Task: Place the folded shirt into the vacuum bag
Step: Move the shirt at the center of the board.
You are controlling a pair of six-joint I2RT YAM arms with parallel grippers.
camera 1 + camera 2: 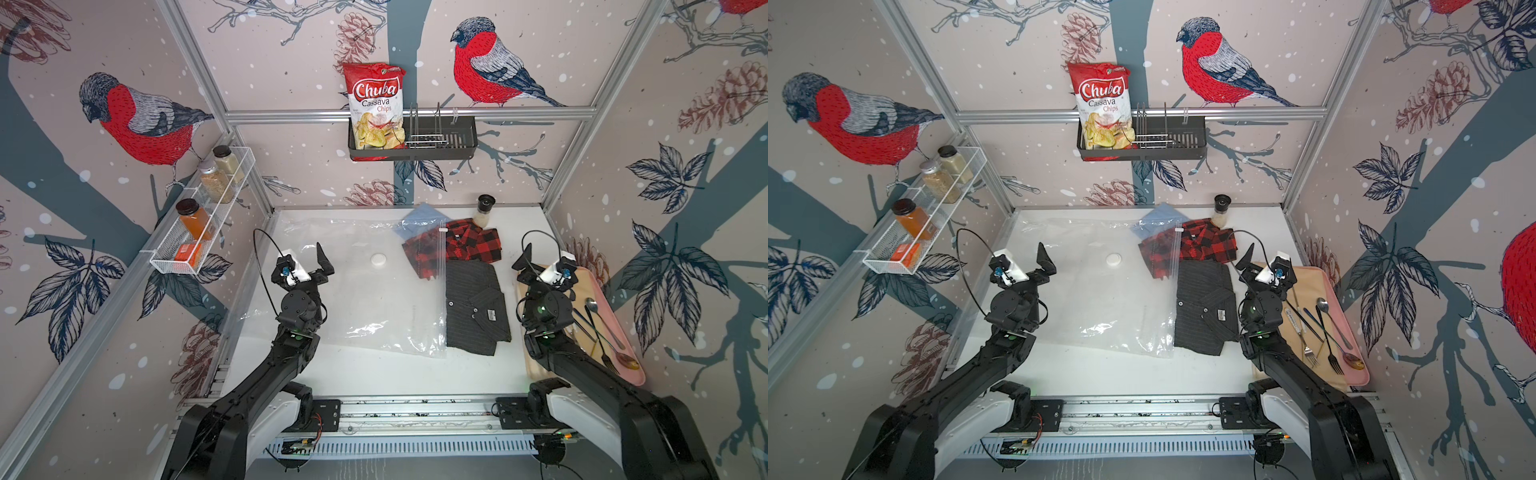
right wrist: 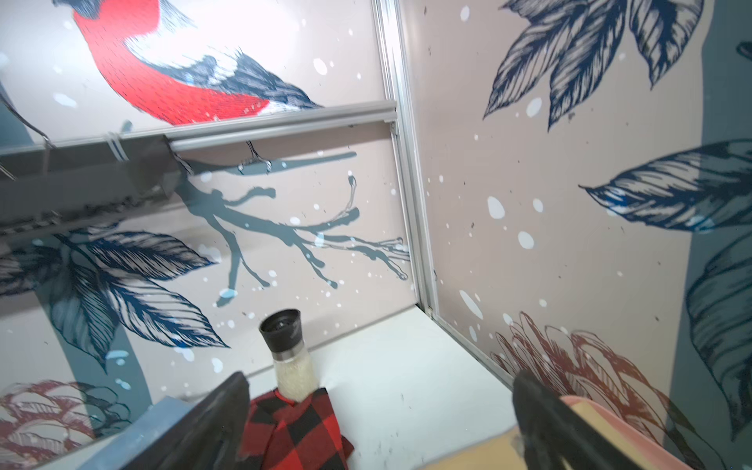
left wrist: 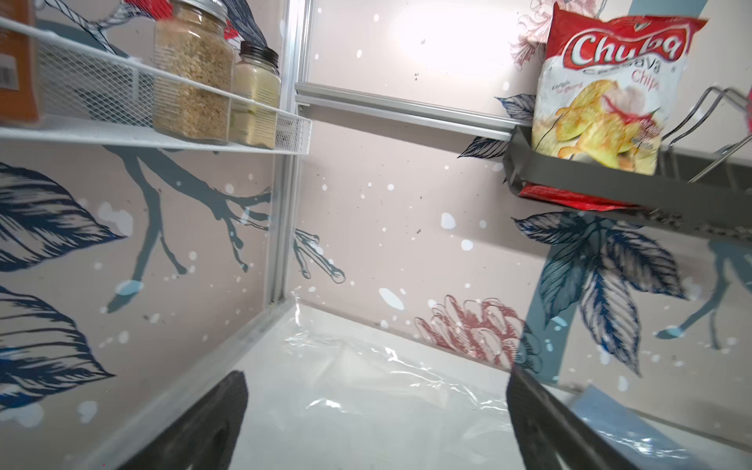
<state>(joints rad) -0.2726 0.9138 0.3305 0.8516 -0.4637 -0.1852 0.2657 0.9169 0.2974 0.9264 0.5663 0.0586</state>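
Placement here seems meant to keep the transfer short: the vacuum bag (image 1: pixel 353 299) lies flat on the table (image 1: pixel 374 374) with its round white valve (image 1: pixel 378 259) facing up and its zip edge (image 1: pixel 442 291) turned toward the shirts. The dark striped shirt (image 1: pixel 473 307), folded with collar and tag up, lies just outside that zip edge, touching or nearly touching it; I take it for the one to go in, and it is wholly outside the bag. The red plaid shirt (image 1: pixel 469 245) straddles the same edge farther along, one part seen through the plastic, the rest outside; whether that part is inside the bag or merely under it I cannot tell. A blue cloth (image 1: pixel 422 216) shows at the bag's far corner, partly covered by plastic, and a grinder (image 1: pixel 484 210) stands beyond the plaid shirt, away from the bag.

The left hand (image 3: pixel 376 372) hovers over the bag's closed side, opposite the zip edge, fingers (image 3: pixel 219 411) spread wide and holding nothing, probably placed to pin or lift the plastic. The right hand (image 2: pixel 380 376), likewise spread and empty, hangs on the zip side past the shirts, near the tray (image 1: pixel 638 372) of cutlery (image 1: pixel 598 328), likely so it can reach the shirt. The mouth looks flat, so opening it seems the first hurdle
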